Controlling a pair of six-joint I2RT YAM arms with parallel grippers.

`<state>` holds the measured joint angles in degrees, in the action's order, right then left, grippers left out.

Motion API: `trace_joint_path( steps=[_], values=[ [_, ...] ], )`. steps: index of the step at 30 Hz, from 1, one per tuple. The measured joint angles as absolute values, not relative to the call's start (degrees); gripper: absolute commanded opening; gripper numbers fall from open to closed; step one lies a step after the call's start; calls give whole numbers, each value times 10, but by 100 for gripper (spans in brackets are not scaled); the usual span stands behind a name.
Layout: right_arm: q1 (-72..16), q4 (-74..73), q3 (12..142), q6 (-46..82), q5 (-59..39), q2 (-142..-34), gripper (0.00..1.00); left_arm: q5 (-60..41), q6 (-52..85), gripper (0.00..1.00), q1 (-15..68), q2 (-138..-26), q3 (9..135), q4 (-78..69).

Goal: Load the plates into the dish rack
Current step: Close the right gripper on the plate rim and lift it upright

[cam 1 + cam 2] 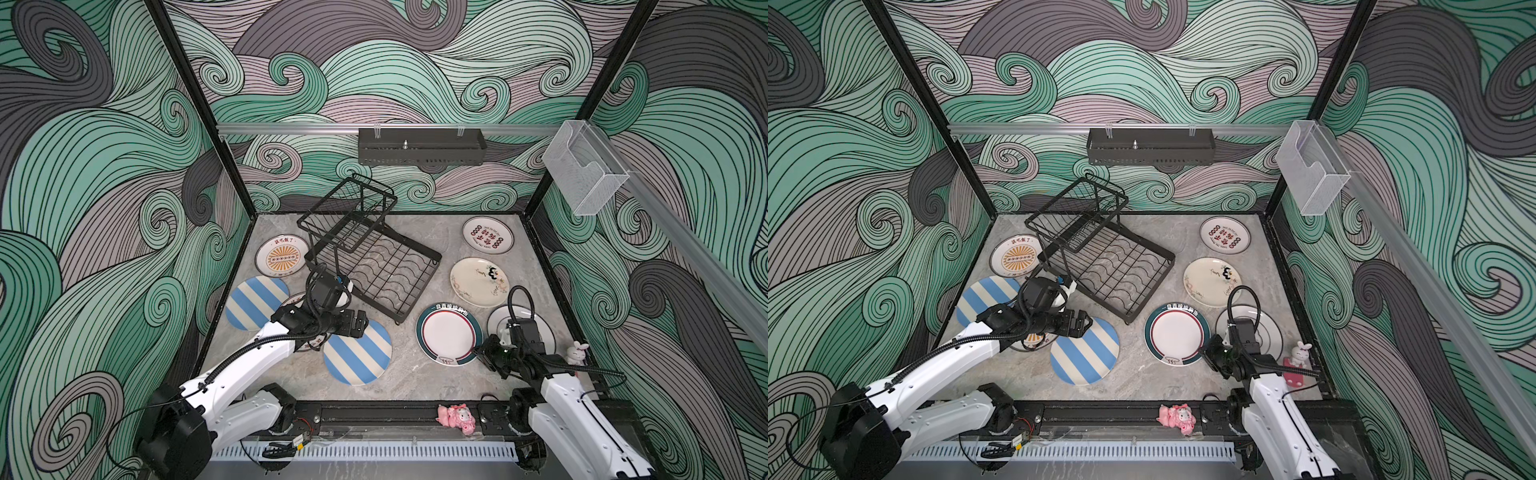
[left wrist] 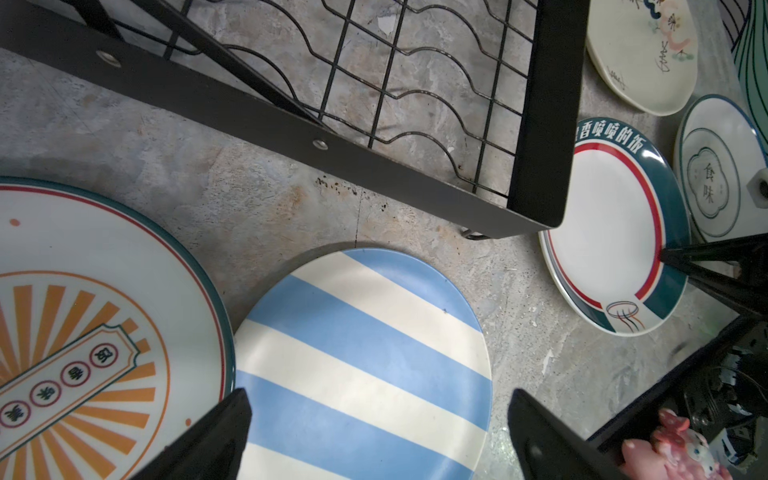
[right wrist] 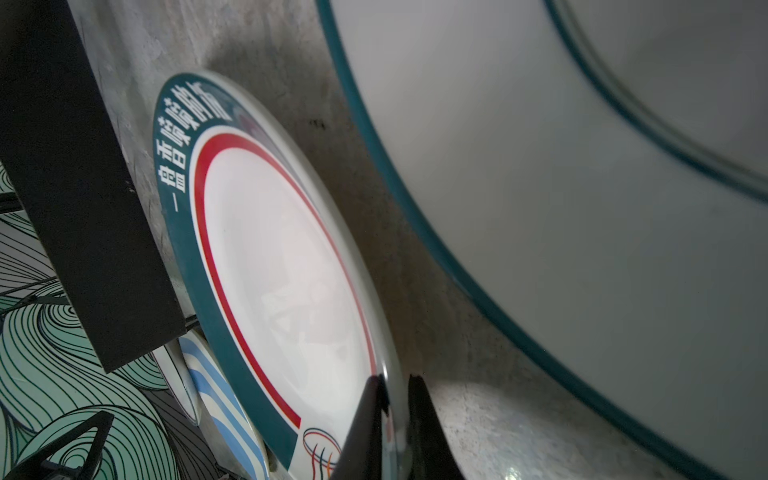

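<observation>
Pinching just the slick lip of the round green-rimmed white plate in right gripper, with left gripper gaping wide: could slip when lifted.

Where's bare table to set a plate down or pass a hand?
Widest bare patch: front centre, between the near striped plate and the green-rimmed plate, down to the front rail. A smaller one at the back, between the rack and the red-lettered plate. Crowded: the right side, plates close together; and the left, plates bunched under the left arm.
</observation>
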<state>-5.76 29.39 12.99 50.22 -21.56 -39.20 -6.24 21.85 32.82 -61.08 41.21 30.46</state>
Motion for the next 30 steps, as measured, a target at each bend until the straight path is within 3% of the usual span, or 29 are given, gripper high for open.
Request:
trace_joint_path(
  steps=[13,30],
  values=[
    [-56,408,254,422,-149,-365,0,-68,221,99,316,-617,448,309],
    [-62,396,514,224,-66,-502,0,-144,167,98,152,-595,523,350]
  ],
)
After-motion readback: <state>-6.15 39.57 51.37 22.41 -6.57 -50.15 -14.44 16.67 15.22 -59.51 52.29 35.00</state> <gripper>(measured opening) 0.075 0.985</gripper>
